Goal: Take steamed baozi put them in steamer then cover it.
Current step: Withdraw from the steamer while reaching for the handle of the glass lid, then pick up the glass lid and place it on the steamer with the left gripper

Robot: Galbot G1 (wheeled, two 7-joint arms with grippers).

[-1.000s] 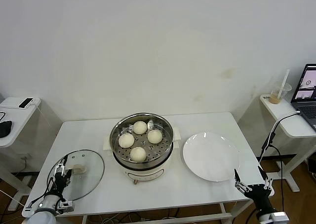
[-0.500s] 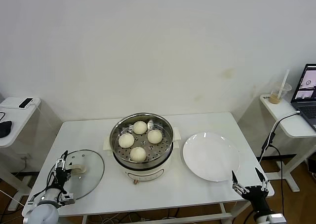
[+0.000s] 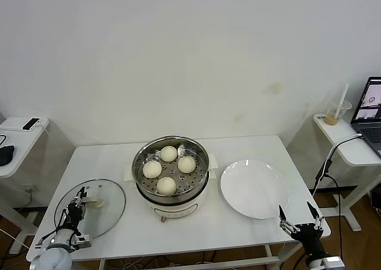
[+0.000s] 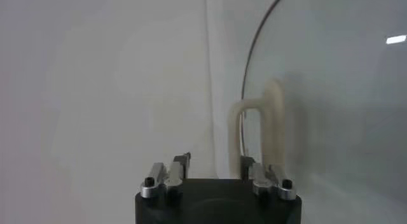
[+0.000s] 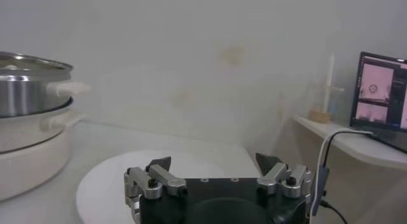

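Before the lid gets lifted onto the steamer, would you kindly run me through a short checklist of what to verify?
1. All four baozi inside the steamer: ok.
2. Plate emptied of buns: ok.
3. Cover lying flat on the table, left of the steamer: ok.
4. Left gripper at the cover's handle: ok, it sits near the cover's middle.
5. Fingers firmly closed on the handle: not yet, still closing.
6. Right gripper open and away from the steamer, off the table's near right corner: ok.
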